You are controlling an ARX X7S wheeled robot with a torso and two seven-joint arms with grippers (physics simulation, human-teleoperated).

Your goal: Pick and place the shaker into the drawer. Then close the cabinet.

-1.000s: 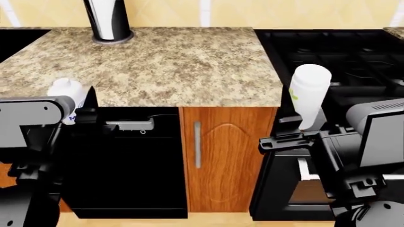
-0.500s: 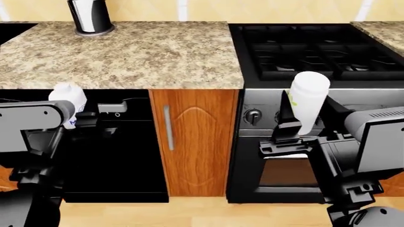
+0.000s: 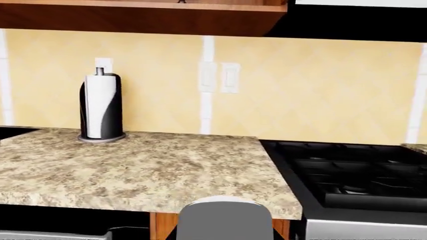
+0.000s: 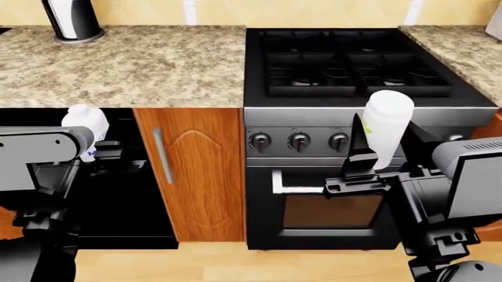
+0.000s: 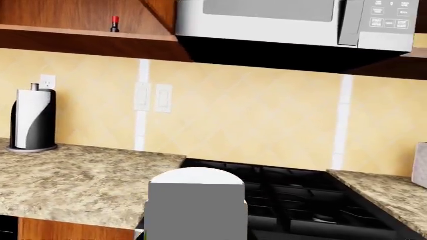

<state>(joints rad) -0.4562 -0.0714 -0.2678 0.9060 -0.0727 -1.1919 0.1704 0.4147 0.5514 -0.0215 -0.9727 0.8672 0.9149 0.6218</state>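
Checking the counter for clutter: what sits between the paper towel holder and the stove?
Only bare granite counter between the paper towel holder and stove, in the head view.

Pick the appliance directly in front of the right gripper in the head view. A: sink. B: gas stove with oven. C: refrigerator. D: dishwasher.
B: the right gripper, holding a white container, sits before the black stove with its knobs and oven door below.

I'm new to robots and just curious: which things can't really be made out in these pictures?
- The drawer: in no view.
- Right gripper: in the head view the white shaker stands at it; whether the fingers clamp it can't be told.
- Left gripper: head view, blends into the black appliance front.
- Tiny red-topped item on the shelf: right wrist view, too small to identify.
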